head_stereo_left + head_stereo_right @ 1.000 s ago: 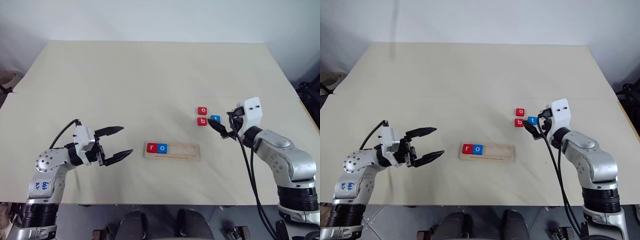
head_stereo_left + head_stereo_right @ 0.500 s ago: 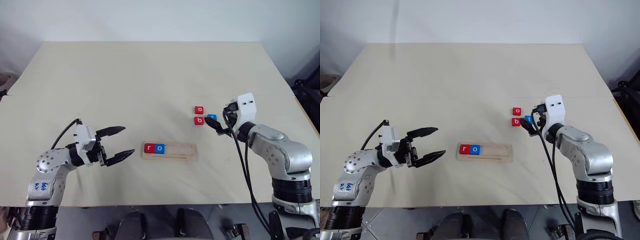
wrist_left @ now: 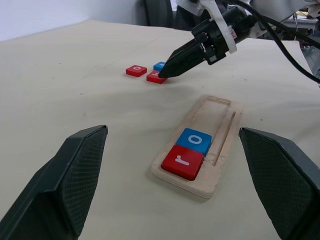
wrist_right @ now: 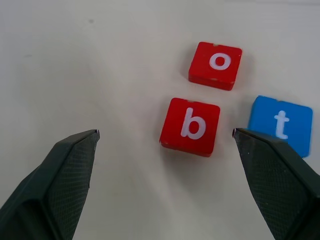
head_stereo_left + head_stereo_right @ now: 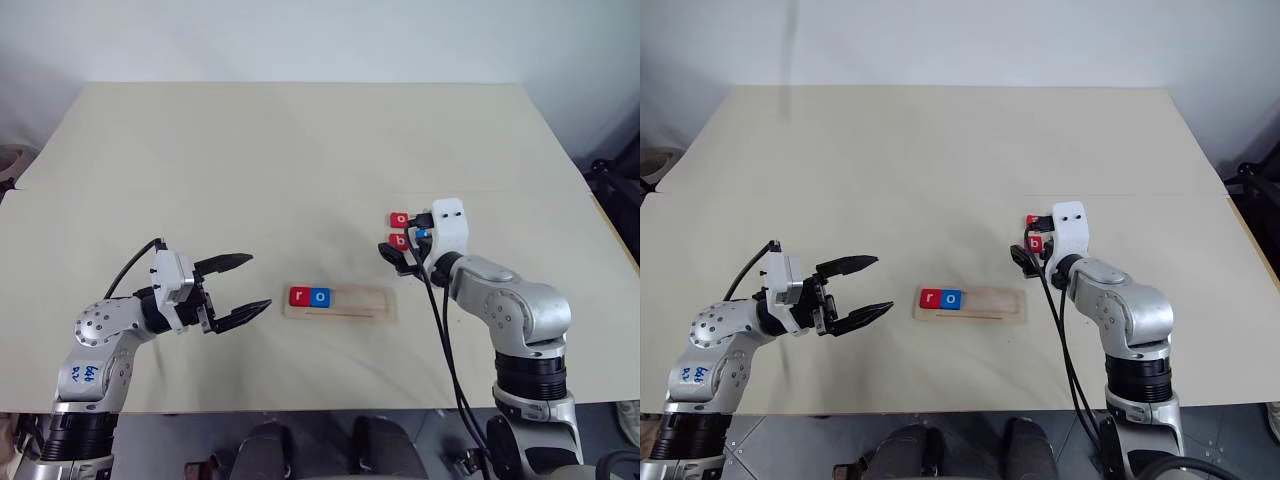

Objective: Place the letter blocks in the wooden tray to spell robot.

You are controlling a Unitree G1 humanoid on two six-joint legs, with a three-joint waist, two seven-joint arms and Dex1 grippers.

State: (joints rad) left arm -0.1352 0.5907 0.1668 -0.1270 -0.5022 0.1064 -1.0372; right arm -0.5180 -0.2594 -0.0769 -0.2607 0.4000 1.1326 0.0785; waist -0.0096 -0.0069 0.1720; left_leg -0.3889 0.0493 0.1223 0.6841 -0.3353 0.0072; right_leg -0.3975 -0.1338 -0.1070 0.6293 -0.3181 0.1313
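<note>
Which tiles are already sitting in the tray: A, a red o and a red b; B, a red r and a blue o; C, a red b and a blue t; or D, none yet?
B: the tray holds a red r and a blue o side by side at one end, while the red b, red o and blue t lie loose on the table.

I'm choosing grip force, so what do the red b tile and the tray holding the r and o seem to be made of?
The small square red b tile looks like smooth moulded plastic: even colour, rounded corners, faint sheen. The long pale wooden tray looks like unfinished light wood, matte, with a routed groove, though grain is hard to see.
</note>
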